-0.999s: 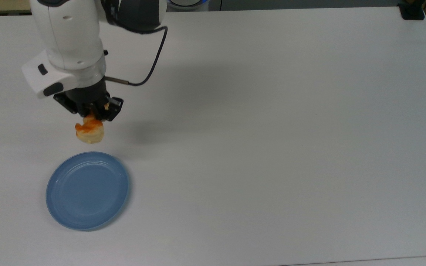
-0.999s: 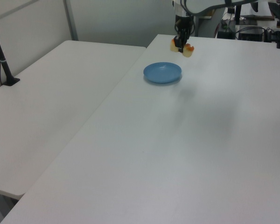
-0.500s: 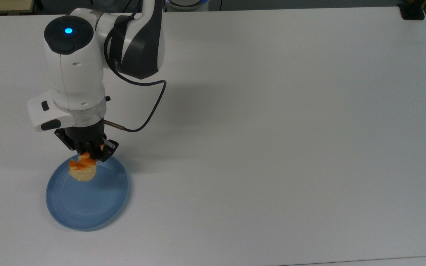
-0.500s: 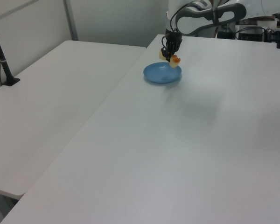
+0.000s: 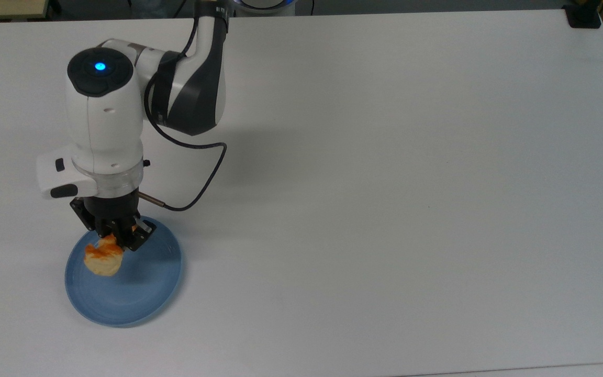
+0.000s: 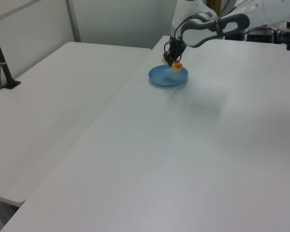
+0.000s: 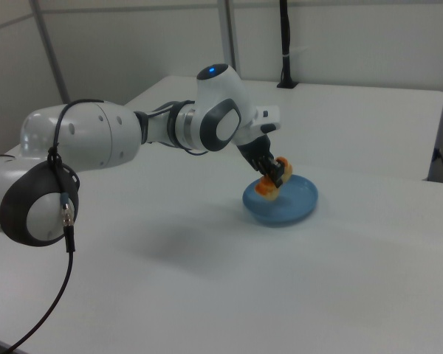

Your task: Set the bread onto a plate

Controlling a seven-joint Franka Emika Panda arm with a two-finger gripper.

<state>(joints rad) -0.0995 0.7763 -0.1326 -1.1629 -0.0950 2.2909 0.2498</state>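
Now we find the bread (image 5: 102,259) over the plate (image 5: 144,293), where a second ago it hung over bare table on the far side of the plate's rim in the top view. Half a second ago it had only just crossed that rim; it now sits further in, over the top view's left part of the plate. The gripper (image 5: 118,238) remains closed on the bread, the fingers pinching its middle, the loaf's ends sticking out on either side of them.

Going left to right in the right view, we note the arm reaching across the table (image 7: 207,295), then the gripper (image 7: 273,171), then the bread (image 7: 268,184) just above the plate (image 7: 295,203). Whether the bread touches the plate's floor we cannot tell; in the left view the bread (image 6: 175,66) appears slightly clear of the plate (image 6: 166,79).

In our judgement the carry is all but done. What remains is a short descent and a release. The bread lies off-centre, towards the rim; on release the loaf could tip, though the raised rim should contain it.
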